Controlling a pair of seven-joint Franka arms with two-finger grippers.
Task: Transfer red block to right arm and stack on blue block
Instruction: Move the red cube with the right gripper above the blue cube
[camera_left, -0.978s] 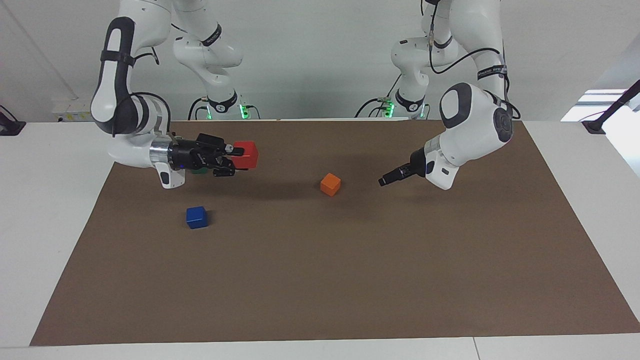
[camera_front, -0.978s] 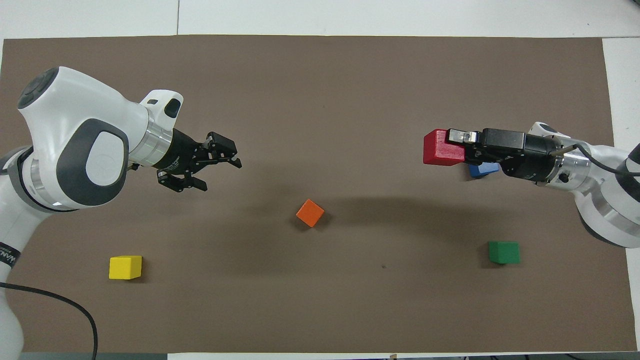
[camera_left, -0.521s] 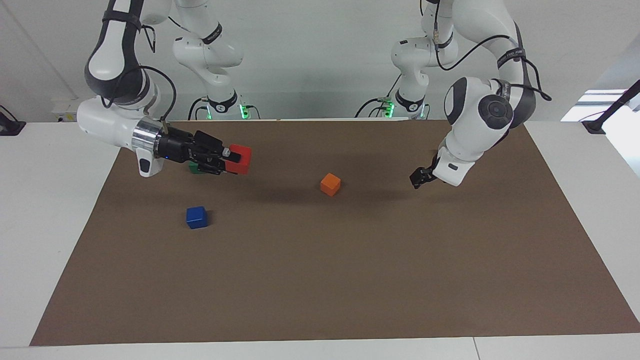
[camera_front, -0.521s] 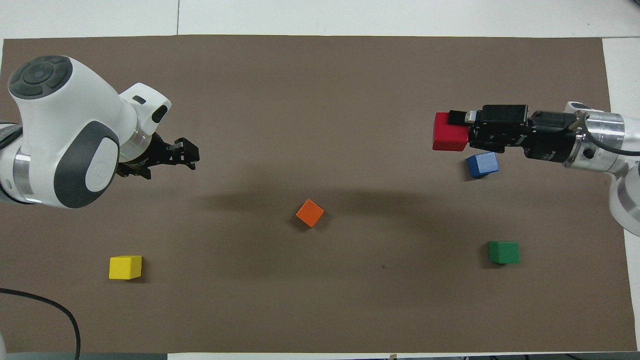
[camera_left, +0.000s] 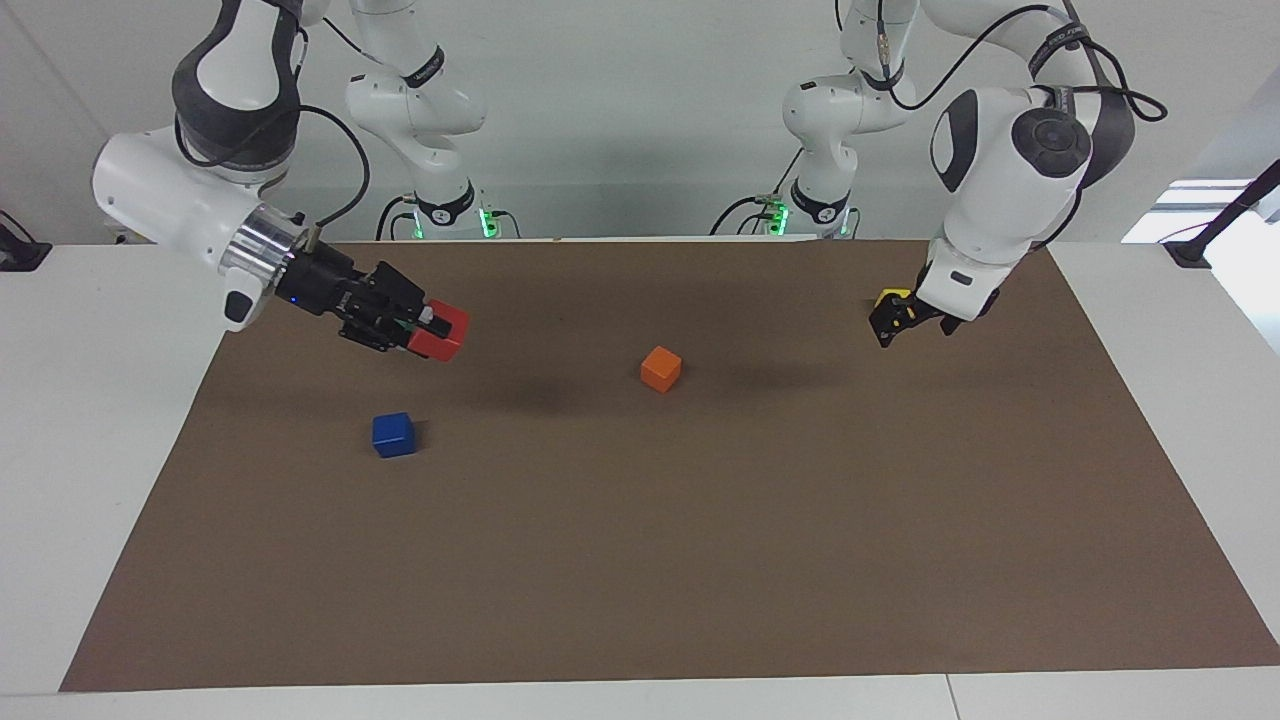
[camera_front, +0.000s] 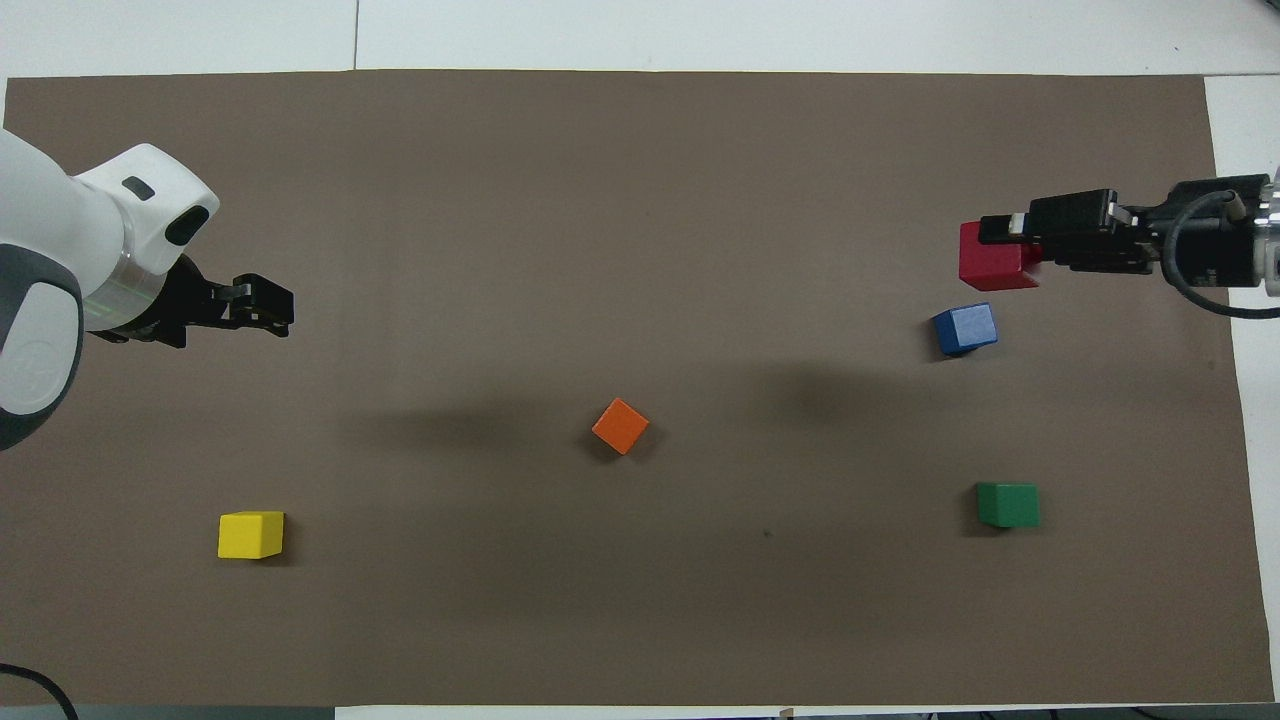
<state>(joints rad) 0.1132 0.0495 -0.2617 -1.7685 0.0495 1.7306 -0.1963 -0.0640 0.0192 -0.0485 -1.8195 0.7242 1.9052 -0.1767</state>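
Observation:
My right gripper (camera_left: 432, 333) is shut on the red block (camera_left: 443, 331) and holds it tilted in the air over the mat, above and apart from the blue block (camera_left: 393, 435). In the overhead view the red block (camera_front: 990, 268) shows just above the blue block (camera_front: 964, 329), with the right gripper (camera_front: 1005, 240) clamped on it. The blue block sits alone on the brown mat toward the right arm's end. My left gripper (camera_left: 893, 322) is open and empty, raised over the mat at the left arm's end; it also shows in the overhead view (camera_front: 272, 305).
An orange cube (camera_left: 661, 368) lies mid-mat. A green cube (camera_front: 1008, 504) sits nearer to the robots than the blue block. A yellow cube (camera_front: 251, 534) sits near the robots at the left arm's end, partly showing by the left gripper in the facing view.
The right gripper has carried the red block back toward its own end and tilted it downward. The left arm has drawn back toward its end of the table and risen.

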